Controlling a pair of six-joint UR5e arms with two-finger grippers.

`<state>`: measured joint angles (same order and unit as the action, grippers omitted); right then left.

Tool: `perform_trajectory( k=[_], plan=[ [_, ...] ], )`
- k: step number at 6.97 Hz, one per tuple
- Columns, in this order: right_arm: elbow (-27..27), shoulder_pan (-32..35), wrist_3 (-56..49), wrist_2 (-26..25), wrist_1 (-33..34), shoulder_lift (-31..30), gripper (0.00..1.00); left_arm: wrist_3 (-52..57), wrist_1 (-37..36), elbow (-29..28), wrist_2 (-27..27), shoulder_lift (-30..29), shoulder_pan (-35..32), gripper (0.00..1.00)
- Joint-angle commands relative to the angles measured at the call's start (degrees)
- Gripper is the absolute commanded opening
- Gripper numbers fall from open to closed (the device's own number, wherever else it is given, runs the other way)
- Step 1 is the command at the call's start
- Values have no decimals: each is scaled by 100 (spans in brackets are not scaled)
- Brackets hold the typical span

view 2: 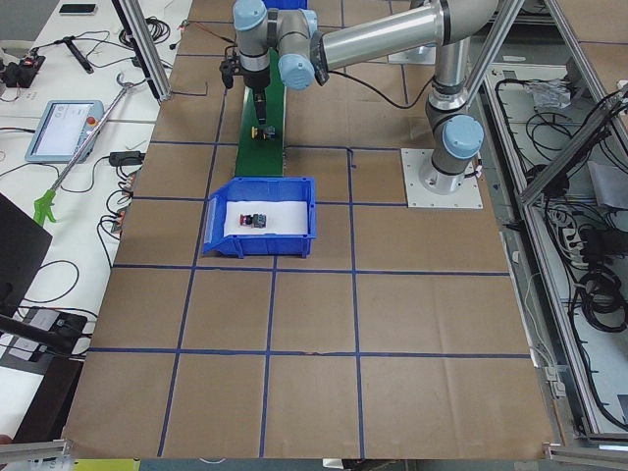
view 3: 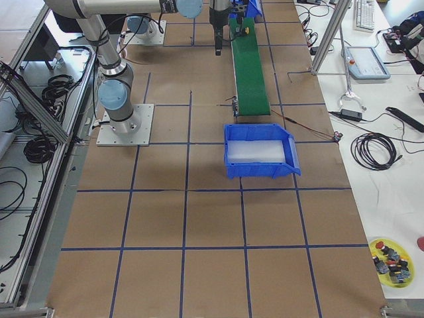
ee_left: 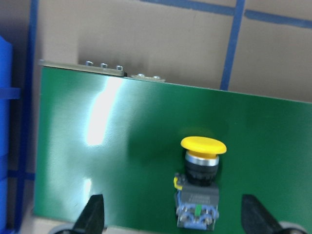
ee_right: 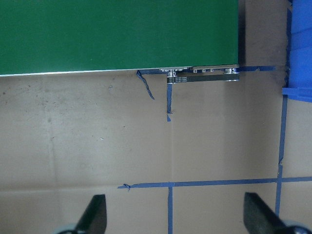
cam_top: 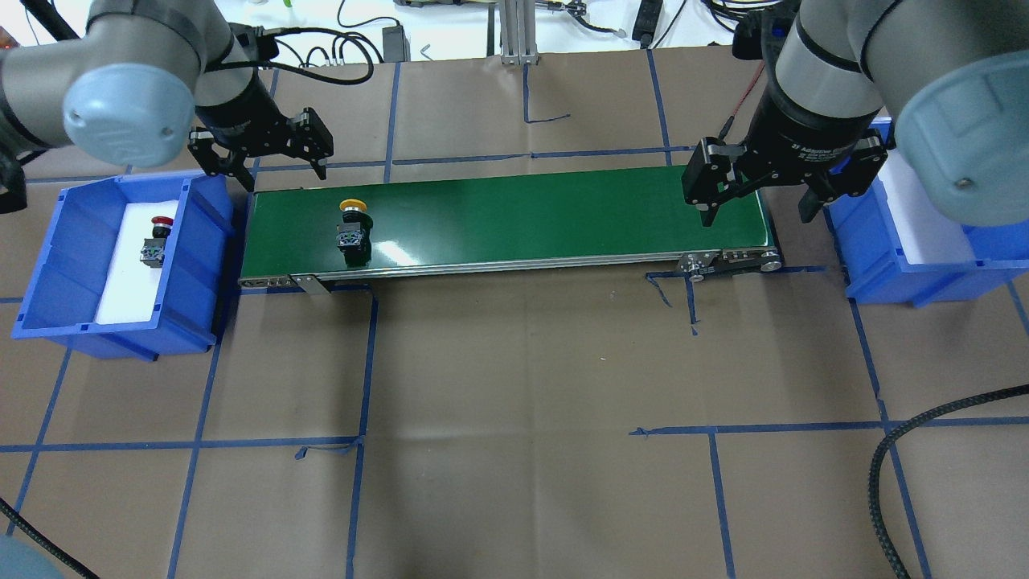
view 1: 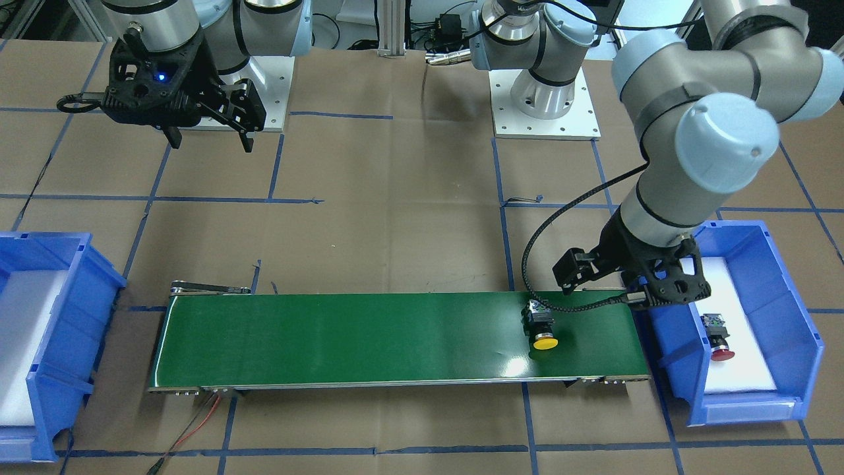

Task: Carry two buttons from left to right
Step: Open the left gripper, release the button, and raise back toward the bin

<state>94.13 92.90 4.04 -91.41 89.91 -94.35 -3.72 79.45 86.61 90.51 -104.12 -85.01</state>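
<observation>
The yellow button (cam_top: 352,226) lies on its side near the left end of the green conveyor belt (cam_top: 547,213). In the left wrist view the yellow button (ee_left: 200,183) sits between the open fingers. My left gripper (cam_top: 265,161) hovers open above that end of the belt and holds nothing. The red button (cam_top: 156,241) lies on white foam in the blue left bin (cam_top: 205,265). My right gripper (cam_top: 757,211) hangs open and empty over the table beside the belt's right end. In the front-facing view I see the yellow button (view 1: 542,327), the red button (view 1: 718,336), the left gripper (view 1: 630,290) and the right gripper (view 1: 211,140).
A second blue bin (cam_top: 900,265) with a white foam liner stands just past the belt's right end, with nothing showing in it (view 3: 260,153). Brown paper with blue tape lines covers the table (cam_top: 522,386). A black cable (cam_top: 908,450) loops at the front right.
</observation>
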Motion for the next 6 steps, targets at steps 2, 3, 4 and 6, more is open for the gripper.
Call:
perform_trajectory(
  k=[2,3,4,6],
  plan=[
    [0,0,0,0,0,5,100,186,809,-628,2,112,37,100],
    [0,0,0,0,0,5,100,571,757,-619,2,86,255,100],
    [0,0,0,0,0,5,100,1010,747,-628,-7,59,648,100],
    [0,0,0,0,0,5,100,2073,712,-628,19,-20,1387,100]
  ],
)
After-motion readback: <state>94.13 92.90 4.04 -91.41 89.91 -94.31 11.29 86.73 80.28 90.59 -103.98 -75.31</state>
